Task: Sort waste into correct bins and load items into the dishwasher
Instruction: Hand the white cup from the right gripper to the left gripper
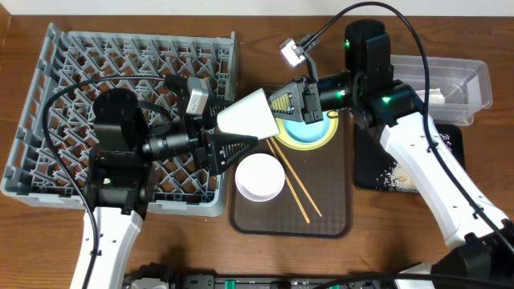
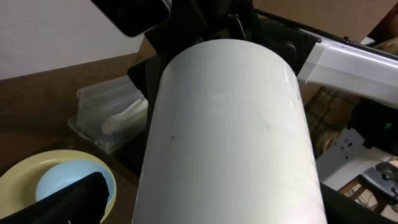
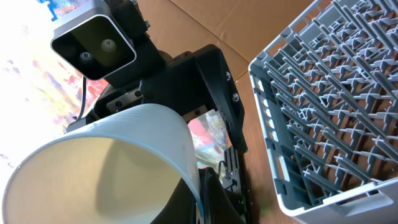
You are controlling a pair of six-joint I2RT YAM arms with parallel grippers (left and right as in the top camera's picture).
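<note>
Above the brown tray's point(image 1: 337, 217) upper left corner, the cup point(image 1: 250, 114) hangs tilted in the air between both arms. The right tool point(image 1: 283, 108) is clamped on its rim, one finger inside the mouth and one outside, as the right wrist view shows. The left tool point(image 1: 222, 132) stands wide, its jaws either side of the cup's body; whether they touch it I cannot tell. From the left wrist the cup's point(image 2: 230, 137) white side fills most of the view.

On the brown tray sits the plate point(image 1: 323, 141) with the blue bowl point(image 1: 309, 132) on it, partly under the right tool. The whitish bowl point(image 1: 259, 177) stands near the tray's left edge, and the chopsticks point(image 1: 293, 189) lie slanting just beside it. The rack point(image 1: 48, 160) is on the counter point(image 1: 201, 257) left of the tray, under the left arm. At far right the tub point(image 1: 474, 80) holds the napkin point(image 1: 436, 96); in front of it the black tray point(image 1: 369, 172) carries crumbs point(image 1: 397, 181)
</note>
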